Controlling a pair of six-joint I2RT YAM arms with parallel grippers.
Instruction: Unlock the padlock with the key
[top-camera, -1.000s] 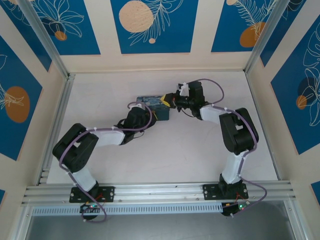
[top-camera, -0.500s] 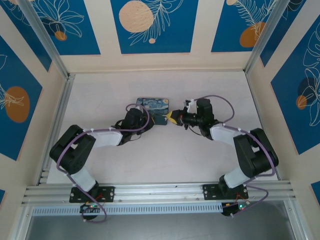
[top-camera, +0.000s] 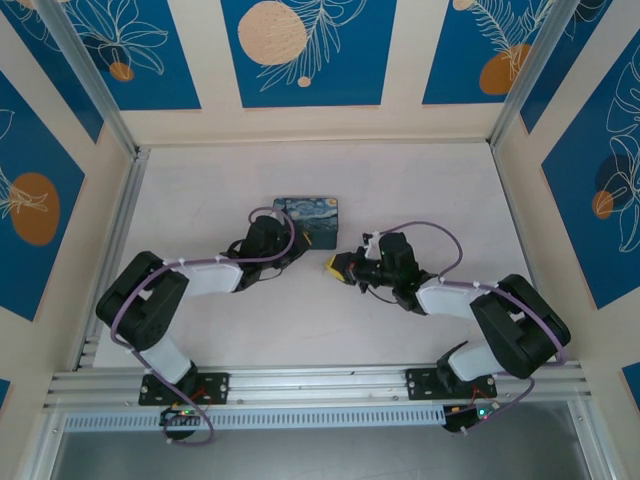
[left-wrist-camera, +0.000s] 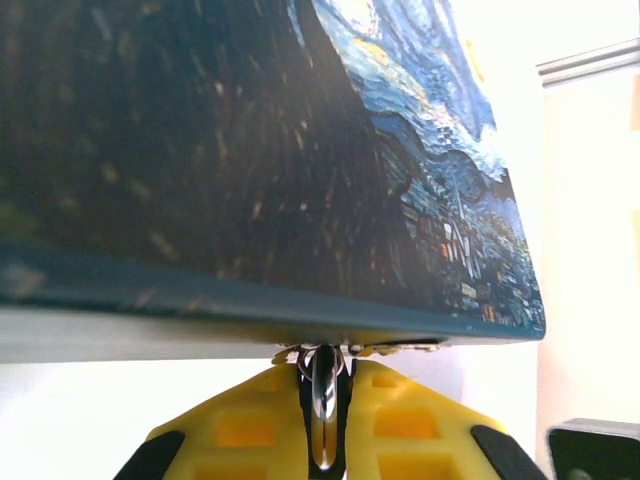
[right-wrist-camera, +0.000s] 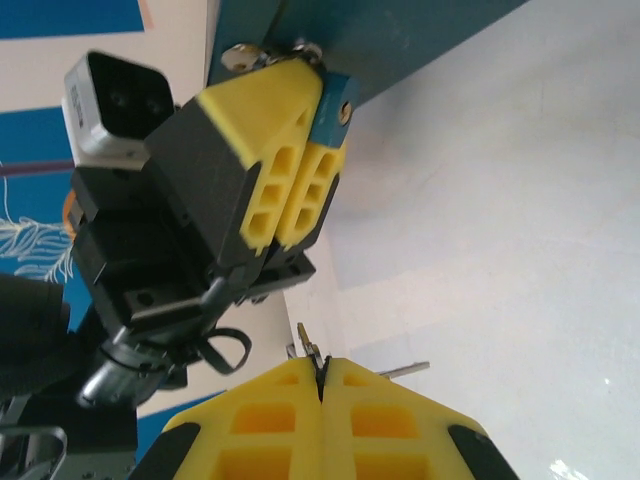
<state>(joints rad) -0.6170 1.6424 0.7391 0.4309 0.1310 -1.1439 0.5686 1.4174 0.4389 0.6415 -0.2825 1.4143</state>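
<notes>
Top view: the box (top-camera: 308, 212) lies flat on the table. My left gripper (top-camera: 303, 238) is tucked against the box's near edge. My right gripper (top-camera: 333, 265) hangs apart from the box, nearer me and off its right corner, tips turned toward the left gripper. Padlock and key are too small to make out here.

Left wrist: the box looms overhead. Just under its lower edge, my left gripper (left-wrist-camera: 325, 425) is closed on a thin silvery loop (left-wrist-camera: 323, 395), which I take for the shackle.

Right wrist: below the box edge (right-wrist-camera: 400, 35), my left gripper (right-wrist-camera: 303, 120) pinches the teal padlock (right-wrist-camera: 332, 108). One small face with a round hole points outward, probably the keyway. My right gripper (right-wrist-camera: 322, 375) is clamped flat on a thin metal sliver, the key (right-wrist-camera: 311, 355), with only a tip poking out. It is well short of the padlock.

Step in hand, as I judge it: lock steadied, key gripped, insertion not yet made.

The next move calls for:
- lining the key's tip up with that hole
- matching its angle
- closing the gap slowly
- holding the left grip firm against the push

So little key protrudes that a slight tilt could miss the keyway.
</notes>
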